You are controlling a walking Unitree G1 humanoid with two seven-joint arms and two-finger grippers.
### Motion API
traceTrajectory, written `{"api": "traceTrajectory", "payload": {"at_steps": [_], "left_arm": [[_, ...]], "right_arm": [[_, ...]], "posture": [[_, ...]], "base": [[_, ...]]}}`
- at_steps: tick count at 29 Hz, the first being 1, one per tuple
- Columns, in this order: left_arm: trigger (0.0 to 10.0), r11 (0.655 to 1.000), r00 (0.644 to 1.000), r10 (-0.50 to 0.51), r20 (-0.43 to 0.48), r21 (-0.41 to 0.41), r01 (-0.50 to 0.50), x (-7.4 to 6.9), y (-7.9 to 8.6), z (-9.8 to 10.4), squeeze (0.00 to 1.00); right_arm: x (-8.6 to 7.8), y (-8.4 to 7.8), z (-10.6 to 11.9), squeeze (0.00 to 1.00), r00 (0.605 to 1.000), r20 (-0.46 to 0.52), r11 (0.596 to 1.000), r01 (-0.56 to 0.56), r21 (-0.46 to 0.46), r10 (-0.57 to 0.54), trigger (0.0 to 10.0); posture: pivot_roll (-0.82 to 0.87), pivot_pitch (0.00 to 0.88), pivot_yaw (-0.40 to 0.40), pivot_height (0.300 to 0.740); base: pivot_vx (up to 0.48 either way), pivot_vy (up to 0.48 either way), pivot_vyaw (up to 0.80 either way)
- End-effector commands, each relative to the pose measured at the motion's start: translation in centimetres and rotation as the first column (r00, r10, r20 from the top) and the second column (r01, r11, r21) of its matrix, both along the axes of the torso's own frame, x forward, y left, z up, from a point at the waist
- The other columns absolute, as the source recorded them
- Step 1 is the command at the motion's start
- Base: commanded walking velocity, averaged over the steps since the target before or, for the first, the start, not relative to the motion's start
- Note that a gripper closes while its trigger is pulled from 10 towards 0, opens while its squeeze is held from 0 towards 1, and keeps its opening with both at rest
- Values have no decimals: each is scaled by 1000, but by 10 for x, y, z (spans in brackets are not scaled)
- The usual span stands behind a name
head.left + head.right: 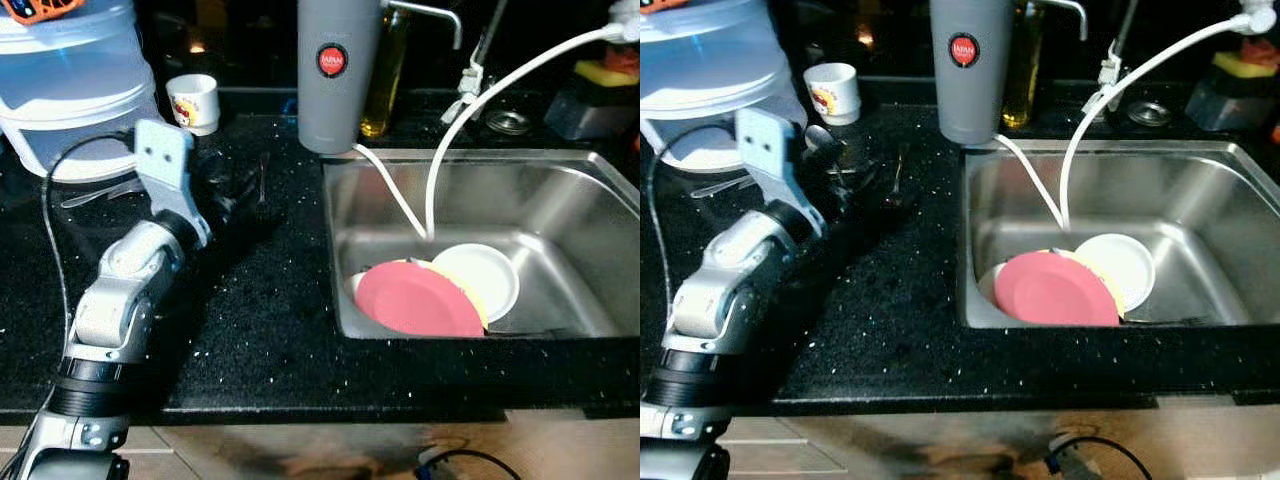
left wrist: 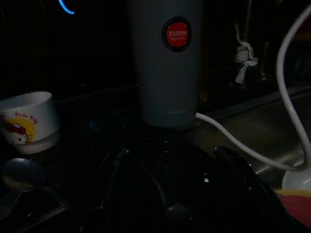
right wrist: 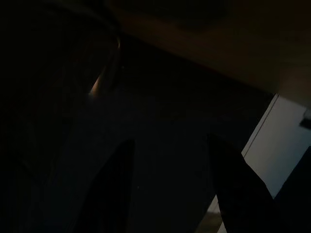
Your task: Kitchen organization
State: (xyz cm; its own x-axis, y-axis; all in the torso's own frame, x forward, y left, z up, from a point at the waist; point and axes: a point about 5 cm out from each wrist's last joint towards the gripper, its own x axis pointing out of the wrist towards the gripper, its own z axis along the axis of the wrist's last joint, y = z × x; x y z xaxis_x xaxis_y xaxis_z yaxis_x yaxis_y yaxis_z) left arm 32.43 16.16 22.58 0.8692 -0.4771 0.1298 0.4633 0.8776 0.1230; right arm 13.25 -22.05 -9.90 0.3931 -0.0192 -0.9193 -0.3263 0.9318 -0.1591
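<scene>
Head views: the left gripper (image 1: 240,200) was held above the black counter (image 1: 260,330), left of the sink (image 1: 560,200), fingers over cutlery (image 1: 262,180); whether they gripped anything could not be told. Plates (image 1: 420,298) sat stacked in the sink; a cup (image 1: 192,102) stood behind the gripper.

Left wrist view: dark; fingers (image 2: 243,167) apart, cutlery (image 2: 114,177) between them, grey canister (image 2: 165,63) beyond, at the sink's far corner.

Right wrist view: right gripper (image 3: 170,189) hung idle, fingers spread, empty.

Judgement: organising had barely begun; cutlery, cup and plates remained unsorted.
</scene>
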Motion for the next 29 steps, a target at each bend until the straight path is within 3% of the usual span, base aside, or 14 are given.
{"api": "traceTrajectory", "payload": {"at_steps": [1, 3, 8, 15, 17, 18, 21, 24, 26, 29], "left_arm": [[10000, 997, 998, -50, -23, 56, 52, -5, -2, -4, 0], [10000, 989, 994, -97, -45, 107, 101, -9, -2, -9, 0], [10000, 987, 993, -107, -46, 118, 112, -10, 0, -8, 0], [10000, 991, 999, -16, -45, 131, 21, -1, 19, -5, 0], [10000, 965, 996, 64, -58, 259, -47, 7, 29, -9, 0], [10000, 936, 992, 110, -57, 343, -84, 14, 35, -11, 0], [10000, 923, 991, 124, -49, 372, -98, 18, 37, -9, 0], [10000, 919, 987, 156, -39, 372, -131, 25, 37, -2, 0], [10000, 909, 972, 232, -26, 361, -207, 35, 39, 6, 0], [10000, 921, 955, 284, -87, 303, -246, 45, 41, 3, 0]], "right_arm": [[2, -1, 1, 0, 1000, 7, 1000, -6, -10, 6, 10000], [1, -3, 0, 0, 1000, -17, 999, -23, -47, 23, 10000], [0, -6, 0, 0, 999, -37, 996, -32, -87, 29, 10000], [-1, -7, 0, 0, 999, -40, 995, -21, -95, 17, 10000], [-1, -7, 0, 0, 999, -36, 996, -13, -89, 10, 10000], [-1, -7, 0, 0, 999, -36, 996, -15, -87, 12, 10000], [-1, -7, 0, 0, 999, -36, 996, -16, -88, 13, 10000], [-1, -6, 0, 0, 999, -35, 996, -15, -87, 12, 10000], [-1, -6, 0, 0, 999, -33, 996, -10, -84, 8, 10000], [-2, -5, -1, 0, 999, -33, 997, -9, -81, 7, 10000]], "posture": [[17, 0, 15, 740], [18, 0, 14, 740], [18, 0, 12, 740], [14, 0, 9, 740], [16, 0, 6, 740], [16, 0, 6, 740], [16, 0, 6, 740], [9, 0, 11, 740], [7, 0, 13, 740], [6, 0, 13, 740]], "base": [[0, 0, 0], [0, 0, 0], [0, 0, 0], [0, 0, -547], [0, 0, 0], [0, 0, 0], [0, 0, 0], [0, 0, 0], [0, 0, 0], [0, 0, 0]]}}
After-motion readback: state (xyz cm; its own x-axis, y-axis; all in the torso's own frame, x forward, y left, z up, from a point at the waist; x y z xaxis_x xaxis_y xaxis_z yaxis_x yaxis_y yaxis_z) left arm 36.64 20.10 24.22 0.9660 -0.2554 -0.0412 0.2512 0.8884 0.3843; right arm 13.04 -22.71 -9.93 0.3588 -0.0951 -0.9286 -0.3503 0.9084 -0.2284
